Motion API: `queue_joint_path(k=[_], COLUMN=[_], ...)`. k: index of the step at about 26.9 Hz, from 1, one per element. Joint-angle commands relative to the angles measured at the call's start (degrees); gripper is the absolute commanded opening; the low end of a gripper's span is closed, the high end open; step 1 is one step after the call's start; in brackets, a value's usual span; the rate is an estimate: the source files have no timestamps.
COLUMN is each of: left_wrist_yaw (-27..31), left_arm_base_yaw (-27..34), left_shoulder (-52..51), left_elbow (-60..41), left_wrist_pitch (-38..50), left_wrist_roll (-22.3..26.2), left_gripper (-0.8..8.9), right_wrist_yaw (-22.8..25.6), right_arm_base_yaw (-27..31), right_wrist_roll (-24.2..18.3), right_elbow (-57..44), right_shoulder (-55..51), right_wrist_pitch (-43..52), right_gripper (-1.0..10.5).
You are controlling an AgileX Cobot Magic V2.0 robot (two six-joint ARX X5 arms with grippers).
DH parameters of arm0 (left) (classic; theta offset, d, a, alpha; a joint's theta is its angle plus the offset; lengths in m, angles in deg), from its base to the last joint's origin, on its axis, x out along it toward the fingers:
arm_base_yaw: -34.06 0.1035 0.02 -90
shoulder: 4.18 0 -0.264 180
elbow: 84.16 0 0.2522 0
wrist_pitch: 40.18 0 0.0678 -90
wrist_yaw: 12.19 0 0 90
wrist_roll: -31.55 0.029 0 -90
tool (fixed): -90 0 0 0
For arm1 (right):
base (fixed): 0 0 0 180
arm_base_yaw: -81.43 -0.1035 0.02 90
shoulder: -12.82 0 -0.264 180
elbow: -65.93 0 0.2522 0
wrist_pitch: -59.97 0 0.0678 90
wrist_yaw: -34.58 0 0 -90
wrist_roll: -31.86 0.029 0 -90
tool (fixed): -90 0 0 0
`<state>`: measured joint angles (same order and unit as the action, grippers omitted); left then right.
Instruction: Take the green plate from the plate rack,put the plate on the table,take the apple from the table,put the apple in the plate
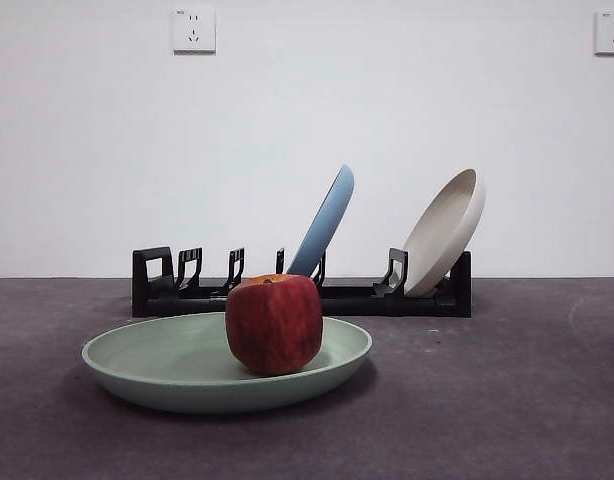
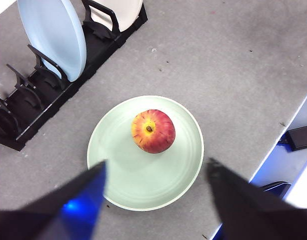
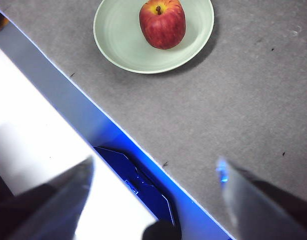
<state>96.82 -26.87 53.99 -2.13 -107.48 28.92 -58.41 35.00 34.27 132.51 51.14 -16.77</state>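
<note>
Already the apple [image 1: 274, 323] sits upright mid green plate [image 1: 157, 365] on the table [image 1: 527, 400], before the plate rack [image 1: 387, 298]. Left gripper [image 2: 156, 172] and right gripper [image 3: 153, 172], jaws spread and empty, should simply stay clear.

Table [image 1: 547, 400] under plate [image 1: 167, 375], rack [image 1: 387, 298].

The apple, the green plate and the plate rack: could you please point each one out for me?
apple [image 1: 274, 325], front view, on its red side.
green plate [image 1: 127, 352], front view, on its bare inner rim.
plate rack [image 1: 153, 283], front view, on its end post.
</note>
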Motion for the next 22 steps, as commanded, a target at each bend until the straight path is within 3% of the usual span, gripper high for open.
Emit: queue_joint_path(k=[1,22], left_wrist_yaw=[-0.1,0.2], left_arm_base_yaw=[-0.1,-0.1], left_shoulder=[0.0,0.0], left_elbow=[-0.1,-0.1], left_wrist_pitch=[-0.2,-0.1], left_wrist_roll=[-0.7,-0.6], left_gripper=[-0.06,-0.04], right_wrist_yaw=[-0.1,0.2], right_arm_base_yaw=[-0.1,-0.1], right_wrist_roll=[0.7,0.7], right_elbow=[-0.1,-0.1], right_shoulder=[-0.1,-0.1], right_wrist_pitch=[1.0,1.1], right_gripper=[-0.1,0.0])
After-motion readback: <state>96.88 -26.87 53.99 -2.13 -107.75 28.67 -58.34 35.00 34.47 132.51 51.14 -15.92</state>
